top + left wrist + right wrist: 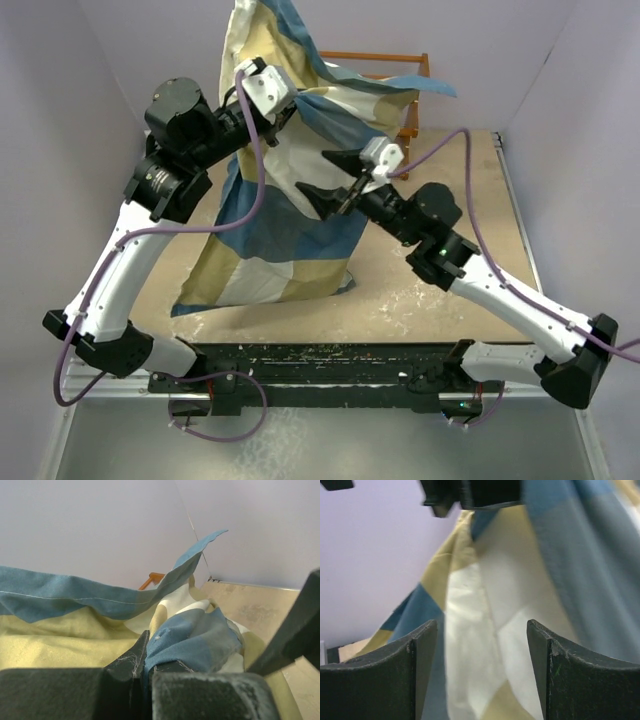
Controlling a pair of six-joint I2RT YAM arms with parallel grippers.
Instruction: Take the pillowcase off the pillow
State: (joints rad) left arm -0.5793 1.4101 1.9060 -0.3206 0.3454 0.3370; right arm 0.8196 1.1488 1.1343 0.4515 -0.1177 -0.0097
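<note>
The pillowcase (pixel 280 240), in blue, tan and white blocks, hangs in a tall drape from the table up toward the back wall. My left gripper (pixel 285 108) is high up, shut on a blue fold near the cloth's top. In the left wrist view that fold (pixel 195 640) is pinched in the left gripper (pixel 147 645). My right gripper (pixel 313 170) stands open at mid-height, right in front of the drape. In the right wrist view, white and tan cloth (pixel 485 595) fills the gap of the right gripper (pixel 481 625), untouched by either finger. The pillow is hidden.
An orange wooden frame (pixel 400 60) stands at the back wall behind the cloth, its end also in the left wrist view (pixel 156 577). The sandy tabletop (pixel 440 280) runs to the right of the drape. Lilac walls close in on three sides.
</note>
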